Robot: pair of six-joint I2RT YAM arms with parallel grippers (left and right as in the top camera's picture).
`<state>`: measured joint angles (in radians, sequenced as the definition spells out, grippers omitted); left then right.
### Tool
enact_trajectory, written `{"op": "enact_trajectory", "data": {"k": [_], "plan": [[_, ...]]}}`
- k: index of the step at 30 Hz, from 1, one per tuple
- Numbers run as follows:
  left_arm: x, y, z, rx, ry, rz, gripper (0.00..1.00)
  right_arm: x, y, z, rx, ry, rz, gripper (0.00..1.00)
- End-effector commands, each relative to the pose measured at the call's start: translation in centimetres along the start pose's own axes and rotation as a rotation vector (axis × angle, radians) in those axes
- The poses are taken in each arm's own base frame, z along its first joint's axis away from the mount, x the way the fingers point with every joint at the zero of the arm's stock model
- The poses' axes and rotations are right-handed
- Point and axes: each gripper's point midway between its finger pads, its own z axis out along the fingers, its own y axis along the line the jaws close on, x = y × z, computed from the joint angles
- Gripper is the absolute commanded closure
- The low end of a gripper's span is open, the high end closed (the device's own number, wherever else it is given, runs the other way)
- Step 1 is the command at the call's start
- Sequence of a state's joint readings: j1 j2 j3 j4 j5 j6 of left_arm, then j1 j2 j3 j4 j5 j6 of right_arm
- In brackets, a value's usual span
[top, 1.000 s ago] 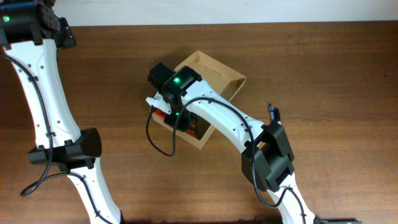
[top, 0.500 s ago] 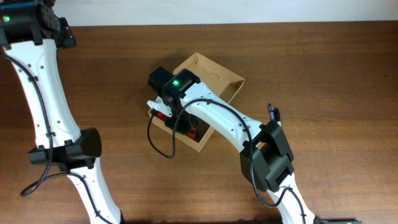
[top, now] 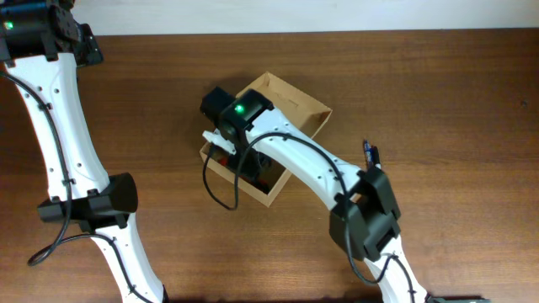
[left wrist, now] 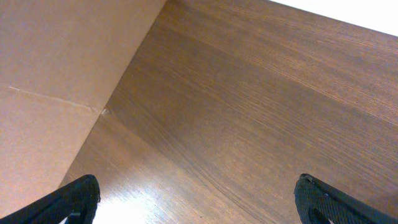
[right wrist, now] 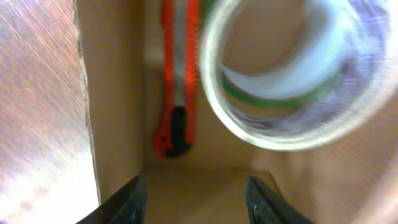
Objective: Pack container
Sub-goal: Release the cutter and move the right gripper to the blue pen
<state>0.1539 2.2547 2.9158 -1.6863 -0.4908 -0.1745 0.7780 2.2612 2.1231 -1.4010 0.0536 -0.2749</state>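
Observation:
The container [top: 296, 99], a tan cardboard box, lies open at the table's middle. My right gripper [top: 223, 145] hangs over its front part. In the right wrist view the right gripper [right wrist: 196, 202] is open inside the container [right wrist: 118, 106], with nothing between its fingers [right wrist: 124, 202]. Ahead of it an orange utility knife [right wrist: 177, 81] lies along the box wall. A blurred clear tape roll [right wrist: 286, 102] is beside it, free of the fingers. My left gripper [left wrist: 199, 202] is open over bare wood at the far left, away from the box.
A small blue-and-black object [top: 369, 151] lies on the table right of the box. Dark and red items [top: 263, 174] show in the box under the right arm. A flat tan panel [left wrist: 56, 81] fills the left of the left wrist view.
The right gripper's jaws have spread apart over the box's front part, and the arm shifted slightly. The left arm has not moved.

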Motion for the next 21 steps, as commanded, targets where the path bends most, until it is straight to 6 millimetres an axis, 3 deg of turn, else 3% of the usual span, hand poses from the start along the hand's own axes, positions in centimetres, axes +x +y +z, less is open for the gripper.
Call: {"op": "enact_trajectory", "data": {"k": [1, 2, 6, 9, 12, 15, 17, 19, 21], "plan": [[-0.5, 1.1, -1.6, -0.006, -0.040, -0.012, 0.00, 1.2, -3.8, -11.7, 0.266, -0.192, 0.087, 0.47], [-0.5, 1.1, -1.6, -0.006, -0.040, -0.012, 0.00, 2.7, -4.9, -15.0, 0.355, -0.234, 0.117, 0.47], [-0.5, 1.1, -1.6, -0.006, -0.040, -0.012, 0.00, 8.3, -7.7, -24.0, 0.516, -0.397, 0.282, 0.42], [-0.5, 1.1, -1.6, -0.006, -0.040, -0.012, 0.00, 14.0, -9.8, -29.3, 0.584, -0.512, 0.433, 0.38], [-0.5, 1.1, -1.6, -0.006, -0.040, -0.012, 0.00, 21.5, -12.6, -32.9, 0.657, -0.585, 0.665, 0.38], [-0.5, 1.1, -1.6, -0.006, -0.040, -0.012, 0.00, 27.5, -14.9, -33.2, 0.681, -0.596, 0.863, 0.38], [-0.5, 1.1, -1.6, -0.006, -0.040, -0.012, 0.00, 30.5, -17.0, -30.5, 0.621, -0.581, 0.994, 0.38], [-0.5, 1.1, -1.6, -0.006, -0.040, -0.012, 0.00, 31.8, -18.5, -26.5, 0.528, -0.532, 1.071, 0.38], [-0.5, 1.1, -1.6, -0.006, -0.040, -0.012, 0.00, 32.8, -19.8, -21.3, 0.420, -0.461, 1.179, 0.37]]}}
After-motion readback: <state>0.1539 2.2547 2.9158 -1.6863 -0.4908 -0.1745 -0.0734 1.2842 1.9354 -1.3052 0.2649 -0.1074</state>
